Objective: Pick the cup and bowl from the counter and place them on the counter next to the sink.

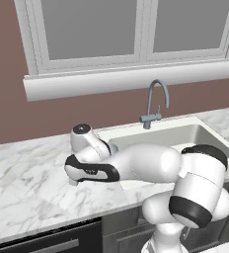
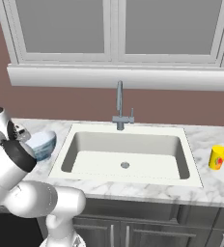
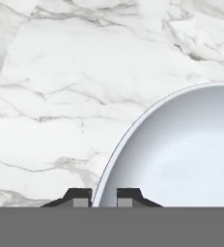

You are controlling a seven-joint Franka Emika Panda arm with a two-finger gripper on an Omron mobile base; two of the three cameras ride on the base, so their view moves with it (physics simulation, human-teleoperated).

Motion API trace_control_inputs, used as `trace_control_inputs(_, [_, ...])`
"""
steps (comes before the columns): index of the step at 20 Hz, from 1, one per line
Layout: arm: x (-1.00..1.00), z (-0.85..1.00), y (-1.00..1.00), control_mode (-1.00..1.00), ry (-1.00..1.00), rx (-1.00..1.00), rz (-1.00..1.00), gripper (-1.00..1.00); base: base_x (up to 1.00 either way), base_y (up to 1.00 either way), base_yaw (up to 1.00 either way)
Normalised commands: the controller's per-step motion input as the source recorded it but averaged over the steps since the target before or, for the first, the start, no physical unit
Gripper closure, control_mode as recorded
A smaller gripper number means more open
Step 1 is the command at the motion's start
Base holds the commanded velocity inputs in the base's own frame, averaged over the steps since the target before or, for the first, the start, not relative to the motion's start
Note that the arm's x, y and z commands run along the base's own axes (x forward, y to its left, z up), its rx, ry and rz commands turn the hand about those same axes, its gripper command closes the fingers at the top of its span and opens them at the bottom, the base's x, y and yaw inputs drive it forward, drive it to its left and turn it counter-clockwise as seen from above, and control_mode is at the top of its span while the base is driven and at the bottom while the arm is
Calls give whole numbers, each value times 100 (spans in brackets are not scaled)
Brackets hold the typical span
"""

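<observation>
surface [image 2: 215, 185]: white marble, runs both sides of the sink [image 2: 125, 153]. sink sits mid-frame under the tap [image 2: 119, 103].

arm [image 1: 151, 165] reaches low to the left of the basin, hand down over the marble there.

bowl [image 2: 41, 144]: pale grey-blue, held tilted by its rim just above the surface beside the sink's left edge, partly behind the arm in the right base view. Hand view looks straight into it, rim curving up from between the tips.

cup [image 2: 217, 157]: yellow with red mark, upright on the surface right of the sink, near the basin, well apart from the bowl.

end effector [image 3: 104, 198]: tips stand close together, only a narrow gap, straddling the bowl rim, one tip outside over marble and one inside. Looks like a pinch on the rim; cannot tell if the pads press it or have just slackened.

step in hand, my read: setting the bowl down next to the sink. To do it well: make sure the base sits flat on marble before letting go, part the tips fully so neither drags the rim, then lift straight up along the tip axis. Don't sweep sideways toward the basin, the bowl is near the edge and a nudge could tip it in.
</observation>
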Motion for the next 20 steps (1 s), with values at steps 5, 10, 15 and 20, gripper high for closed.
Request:
trace_control_inputs(5, [-11,0,-15,-100,0,4,-4,-100,0,0,0])
trace_control_inputs(10, [-7,0,0,-100,0,0,-1,-100,0,0,0])
trace_control_inputs(15, [-7,5,0,-100,0,0,0,-100,0,0,0])
trace_control_inputs(20, [-5,29,0,-100,0,0,0,-100,0,0,0])
